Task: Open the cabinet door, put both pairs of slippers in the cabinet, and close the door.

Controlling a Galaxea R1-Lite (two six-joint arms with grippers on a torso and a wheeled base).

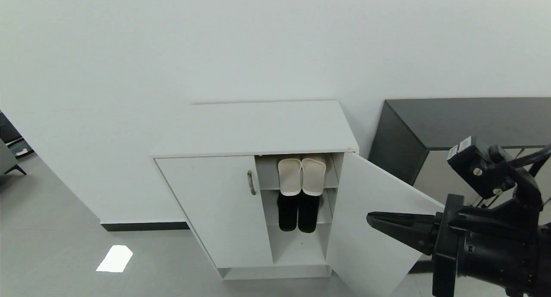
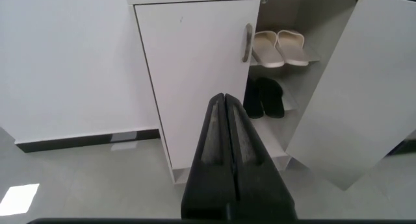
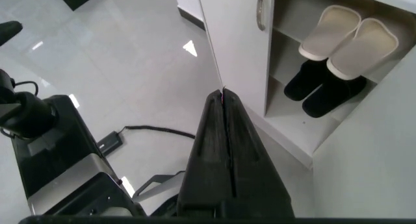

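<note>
The right gripper (image 1: 370,218) is showing its two dark fingers pressed together, with nothing between them. Its arm is lying roughly level at the right of the scene and is pointing left, the fingertips crossing in front of the open door (image 1: 357,258); whether they are touching the door panel cannot be told. In the right wrist view this gripper (image 3: 223,95) is aiming down past the cabinet's open side toward the pale floor (image 3: 117,74).

The left gripper (image 2: 224,98) is also sitting with its fingers closed flat against each other, gripping nothing, and is hanging low in front of the closed left door (image 2: 195,74), apart from it.

The white cabinet (image 1: 258,129) is standing against the far wall. Its right door is swinging wide toward the near right, while the left door (image 1: 211,202) with its metal handle (image 1: 251,183) is staying flush. Inside the open right half, the white slippers (image 1: 301,174) are lying side by side on the upper shelf, and the black slippers (image 1: 298,211) are lying side by side on the shelf just below. A dark table (image 1: 473,120) is standing to the right of the cabinet.
</note>
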